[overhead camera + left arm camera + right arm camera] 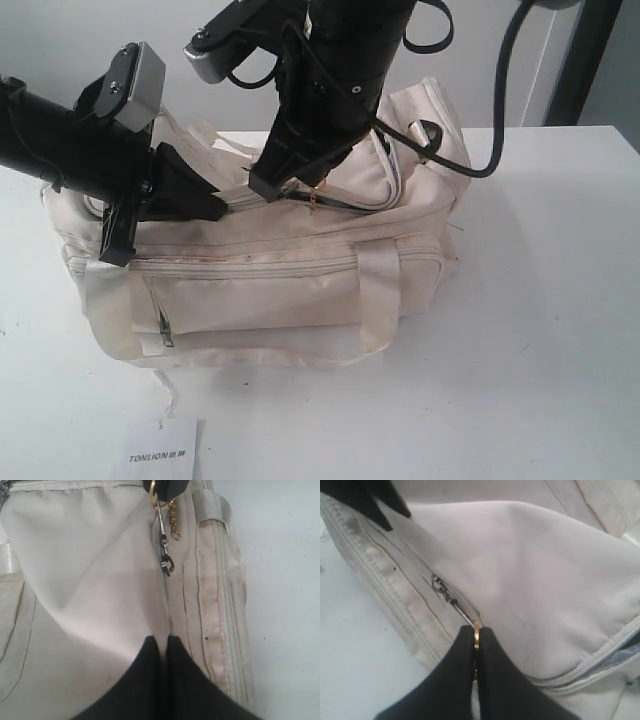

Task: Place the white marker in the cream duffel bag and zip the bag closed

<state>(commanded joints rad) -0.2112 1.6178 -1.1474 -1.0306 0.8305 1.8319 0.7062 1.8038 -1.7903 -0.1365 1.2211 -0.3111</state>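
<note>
On the white tabletop [560, 330] sat the cream duffel bag [300, 290], its front pocket [250, 300] facing the exterior camera. Toward the left, a white card [165, 455] printed "TONLION" lay flat on the tabletop in front of the bag, apart from it. Above it, my left end effector [215, 207] rested on the top of the bag, its black fingers [187, 680] pressed together and pinching a fold of the cream fabric. Just to the right, my right end effector [262, 186] reached down from above, its fingers clamped on a gold ring [476, 629]. That ring hung from the dark zipper slider [441, 586] on the bag's top seam, between my two end effectors, and a short gold chain [174, 522] dangled beside it. Farther right, a cream strap handle [375, 290] ran down the bag's front.
</note>
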